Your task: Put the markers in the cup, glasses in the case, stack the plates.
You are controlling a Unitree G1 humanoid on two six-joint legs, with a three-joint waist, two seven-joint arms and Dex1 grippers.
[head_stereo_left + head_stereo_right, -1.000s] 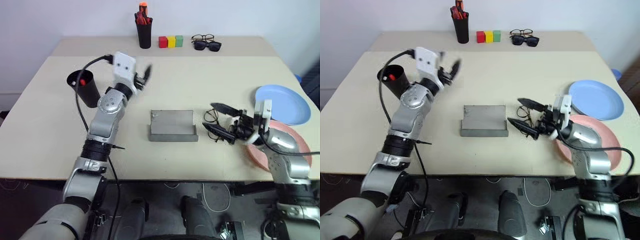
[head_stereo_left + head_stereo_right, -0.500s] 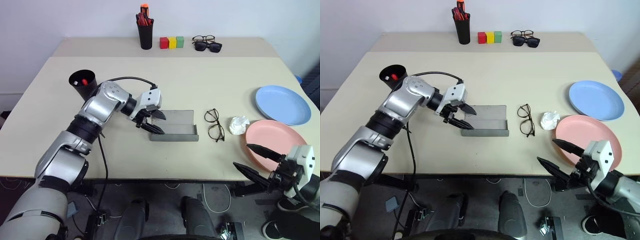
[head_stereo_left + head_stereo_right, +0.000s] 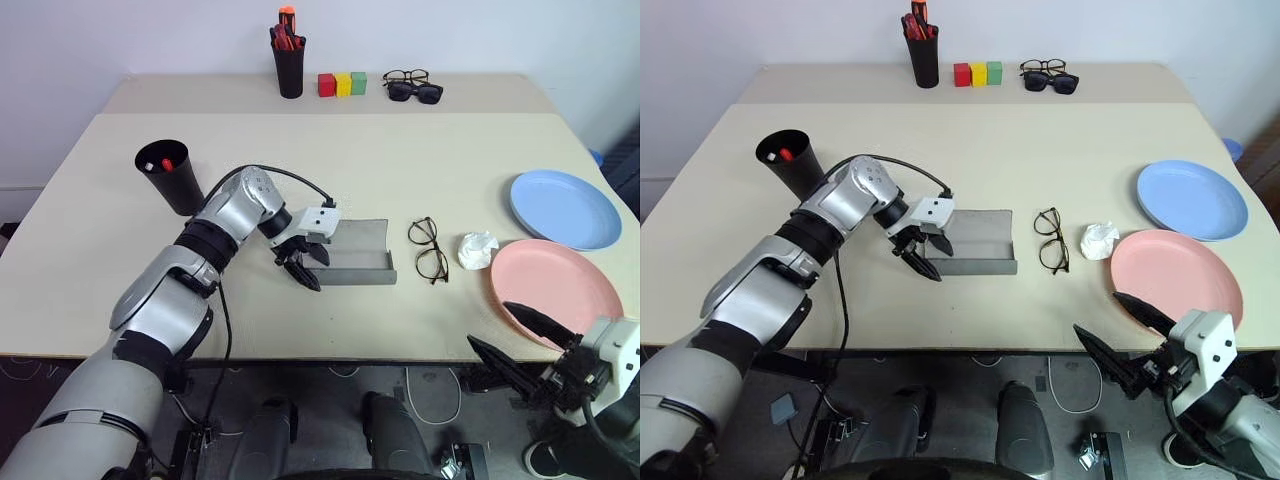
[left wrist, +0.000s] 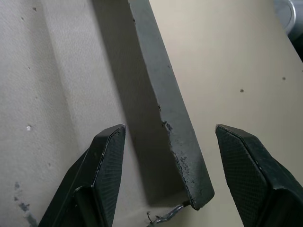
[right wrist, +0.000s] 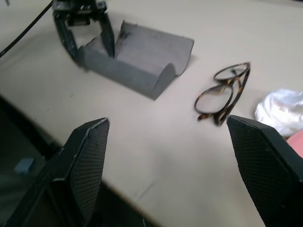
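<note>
**Now: left claw straddles the case's near-left corner**

Here the grey case [image 3: 347, 252] lies open at the middle of the counter [image 3: 400, 160], its lid raised on the far side. The left claw [image 3: 302, 262] points down at the case's left end with its fingers apart; in the left wrist view one finger [image 4: 102, 172] sits over the inside of the case and the other outside its near wall, which runs between them. Whether either finger touches the wall cannot be told.

The right claw [image 3: 1120, 335] hangs off the near edge of the counter at the right, fingers spread wide and holding nothing.

The glasses [image 3: 430, 249] lie folded open on the counter just right of the case, apart from it. A crumpled white wad [image 3: 478, 249] lies just right of them. The pink plate [image 3: 555, 290] sits at the near right, and the blue plate [image 3: 565, 208] is just beyond it, not stacked.

The black cup [image 3: 170, 176] stands at the far left of the case with the markers [image 3: 163, 163] inside it.

Along the far edge stand a pen holder [image 3: 289, 62], three coloured blocks [image 3: 342, 84] and a second pair of spectacles with sunglasses [image 3: 412, 87].
</note>
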